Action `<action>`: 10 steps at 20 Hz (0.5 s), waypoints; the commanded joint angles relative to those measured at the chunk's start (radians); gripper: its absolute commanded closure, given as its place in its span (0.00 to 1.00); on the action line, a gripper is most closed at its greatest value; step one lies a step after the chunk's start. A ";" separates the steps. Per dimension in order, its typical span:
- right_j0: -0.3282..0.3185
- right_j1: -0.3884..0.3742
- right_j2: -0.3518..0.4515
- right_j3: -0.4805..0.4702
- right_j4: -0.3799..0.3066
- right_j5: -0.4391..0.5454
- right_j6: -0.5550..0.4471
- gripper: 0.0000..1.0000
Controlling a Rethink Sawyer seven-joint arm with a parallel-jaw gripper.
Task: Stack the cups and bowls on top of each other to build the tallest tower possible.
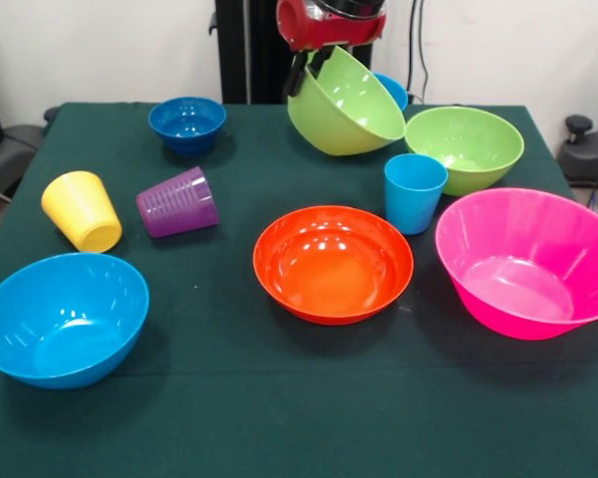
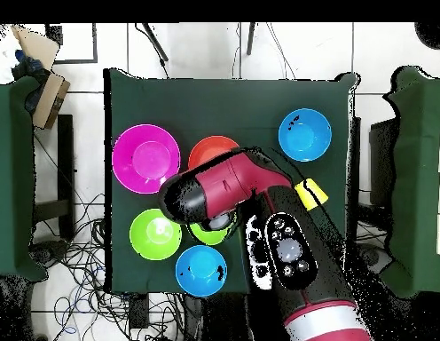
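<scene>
My gripper (image 1: pixel 304 74) is shut on the rim of a lime green bowl (image 1: pixel 344 102), which hangs tilted above the table's far side; in the overhead view only an edge of this bowl (image 2: pixel 208 234) shows under the arm. A second lime green bowl (image 1: pixel 465 147) rests to its right. A light blue bowl (image 1: pixel 391 90) peeks out behind the held one. A light blue cup (image 1: pixel 415 192) stands upright. The orange bowl (image 1: pixel 333 263), pink bowl (image 1: pixel 528 261) and a large light blue bowl (image 1: pixel 62 317) sit nearer the front. The yellow cup (image 1: pixel 82 210) and purple cup (image 1: pixel 177 202) lie on their sides. A small dark blue bowl (image 1: pixel 187 122) sits far left.
The green table (image 1: pixel 279 418) has free cloth along its front edge. From above, the arm (image 2: pixel 259 204) covers the table's middle, hiding part of the orange bowl (image 2: pixel 210 149). Cables lie on the floor beyond the table's edges.
</scene>
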 commanded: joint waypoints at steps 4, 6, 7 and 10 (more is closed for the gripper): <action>0.053 0.045 -0.055 -0.043 0.006 -0.034 0.149 1.00; 0.060 0.053 -0.058 -0.053 0.006 -0.031 0.148 1.00; 0.064 0.057 -0.061 -0.056 0.003 -0.031 0.146 1.00; 0.073 0.060 -0.070 -0.059 0.002 -0.035 0.146 1.00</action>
